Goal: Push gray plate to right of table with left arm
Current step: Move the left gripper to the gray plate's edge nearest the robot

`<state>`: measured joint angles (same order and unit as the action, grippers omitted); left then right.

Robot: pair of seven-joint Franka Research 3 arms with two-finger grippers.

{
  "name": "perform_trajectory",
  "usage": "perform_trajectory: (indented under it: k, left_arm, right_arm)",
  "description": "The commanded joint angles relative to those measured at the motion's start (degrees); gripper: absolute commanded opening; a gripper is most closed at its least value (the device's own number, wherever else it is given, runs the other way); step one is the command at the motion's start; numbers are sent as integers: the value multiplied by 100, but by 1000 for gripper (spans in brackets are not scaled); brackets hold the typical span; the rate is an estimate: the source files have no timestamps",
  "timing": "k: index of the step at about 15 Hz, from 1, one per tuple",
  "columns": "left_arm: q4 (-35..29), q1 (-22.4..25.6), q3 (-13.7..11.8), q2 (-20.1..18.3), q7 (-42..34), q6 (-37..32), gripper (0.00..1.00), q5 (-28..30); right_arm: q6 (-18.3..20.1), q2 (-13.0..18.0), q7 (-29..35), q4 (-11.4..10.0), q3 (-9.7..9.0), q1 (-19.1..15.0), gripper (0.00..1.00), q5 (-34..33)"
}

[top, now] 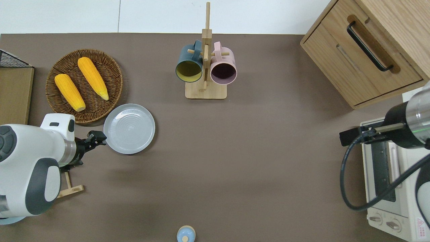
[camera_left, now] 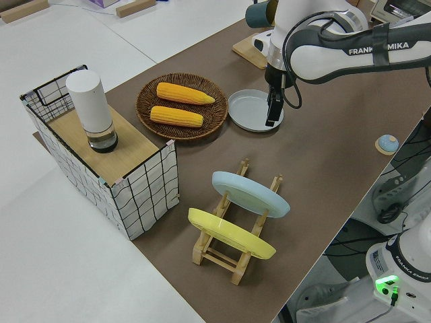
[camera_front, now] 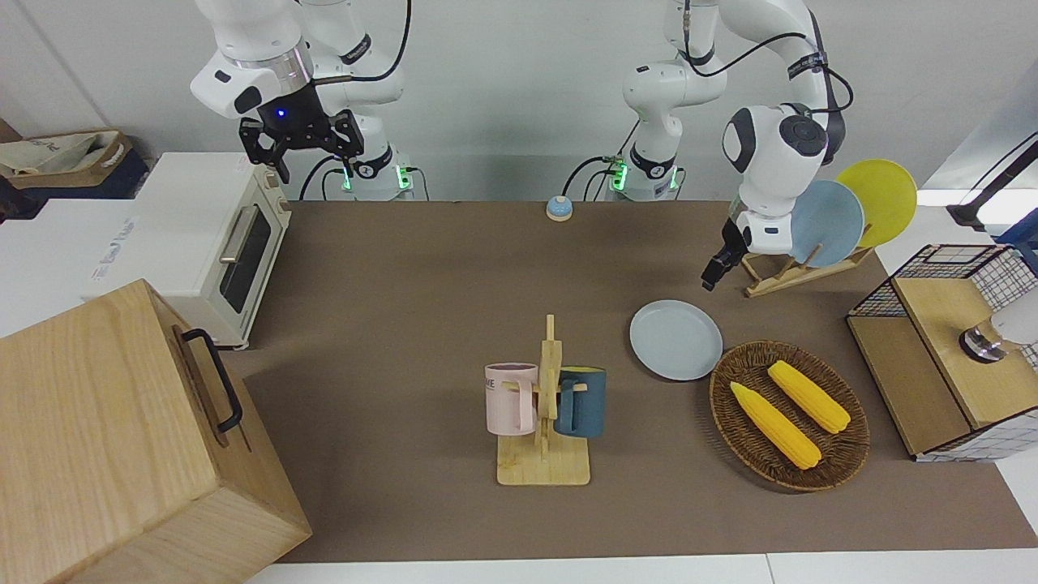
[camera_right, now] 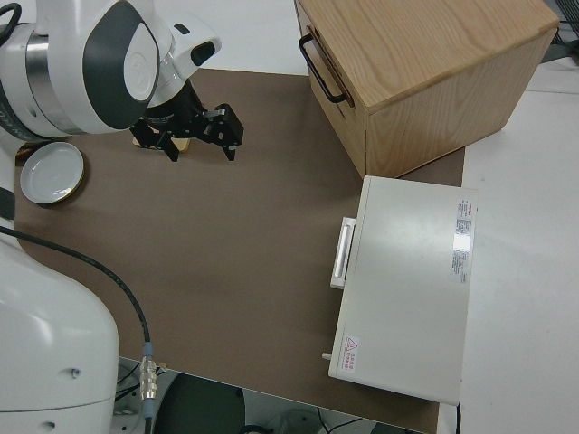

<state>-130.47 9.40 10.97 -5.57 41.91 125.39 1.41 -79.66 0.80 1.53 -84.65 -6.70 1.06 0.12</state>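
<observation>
The gray plate (camera_front: 675, 339) lies flat on the brown table (camera_front: 405, 276), beside a wicker basket. It also shows in the overhead view (top: 129, 128) and the left side view (camera_left: 250, 110). My left gripper (top: 98, 137) is above and short of the plate's rim on the side toward the left arm's end of the table, fingers open and pointing down (camera_left: 271, 118). It does not touch the rim. It also shows in the front view (camera_front: 712, 276). My right gripper (camera_front: 300, 138) is parked, open and empty.
The wicker basket (top: 65, 55) holds two corn cobs. A mug rack (top: 205, 67) with two mugs stands mid-table. A dish rack (camera_left: 229, 229) holds a light-blue and a yellow plate. A wire basket (camera_front: 941, 268), wooden cabinet (camera_front: 105, 438), toaster oven (camera_front: 219, 243) and bell (camera_front: 559, 208) stand around.
</observation>
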Motion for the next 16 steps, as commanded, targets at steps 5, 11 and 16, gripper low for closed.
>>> perform_trajectory:
  k: [5, 11, 16]
  left_arm:
    - [-777, -167, 72, -137, 1556, 1127, 995, 53]
    - [-1138, -369, 133, 56, 2698, 1769, 991, -35]
    - [-1288, -535, 133, 267, 3516, 2103, 991, -211]
  right_arm:
    - [83, 17, 5, 46, -77, -115, 983, 59]
    - [83, 17, 14, 46, -86, -115, 983, 59]
    - [83, 17, 5, 46, -77, -115, 983, 59]
